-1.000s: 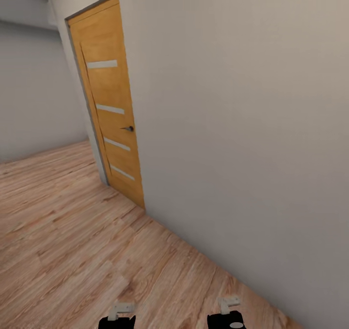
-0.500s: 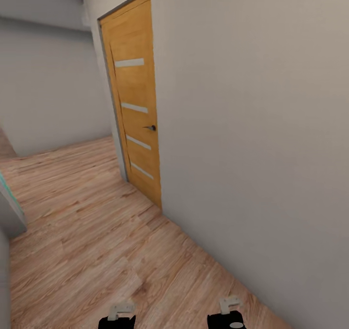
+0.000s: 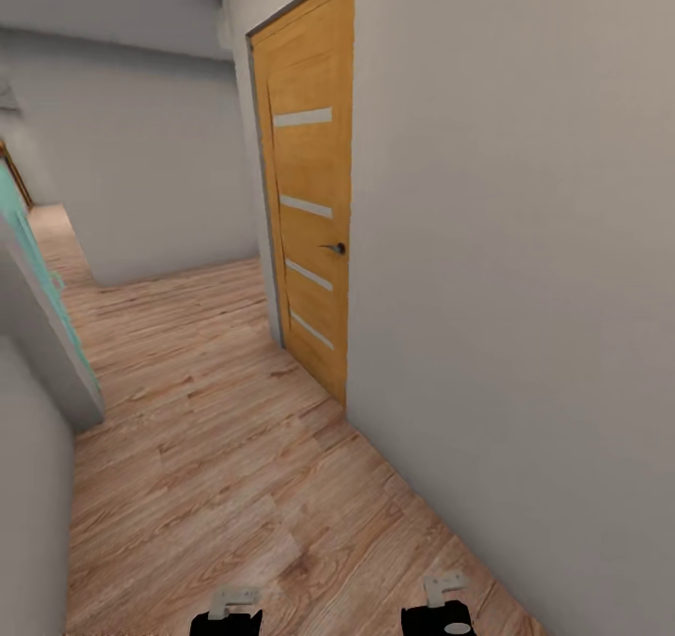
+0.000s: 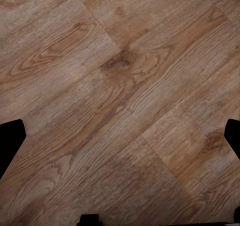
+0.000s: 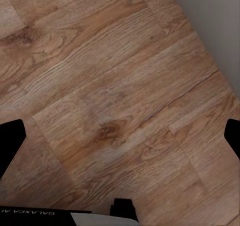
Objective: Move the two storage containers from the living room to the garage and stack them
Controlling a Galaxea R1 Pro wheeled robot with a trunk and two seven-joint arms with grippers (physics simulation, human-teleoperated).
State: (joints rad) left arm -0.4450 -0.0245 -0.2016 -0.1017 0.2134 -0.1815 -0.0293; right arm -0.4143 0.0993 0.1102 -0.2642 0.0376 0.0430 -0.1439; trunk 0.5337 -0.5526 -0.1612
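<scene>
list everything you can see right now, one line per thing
door: 1, orange-brown wood with four pale horizontal strips, shut, in the wall on the right
door handle: 1, dark, on the door's right edge
wall: pale grey, running along the right
floor: light wood planks, along the hallway
teal panel: 1, at the left edge; cannot tell what it is
left gripper: 1, black fingertips wide apart, open over the floor, holding nothing
right gripper: 1, black fingertips wide apart, open over the floor beside the wall's base

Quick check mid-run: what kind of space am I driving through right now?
Likely an indoor hallway: light wood plank floor, plain pale wall close on the right, and a closed orange-brown wooden door with a dark handle.
</scene>
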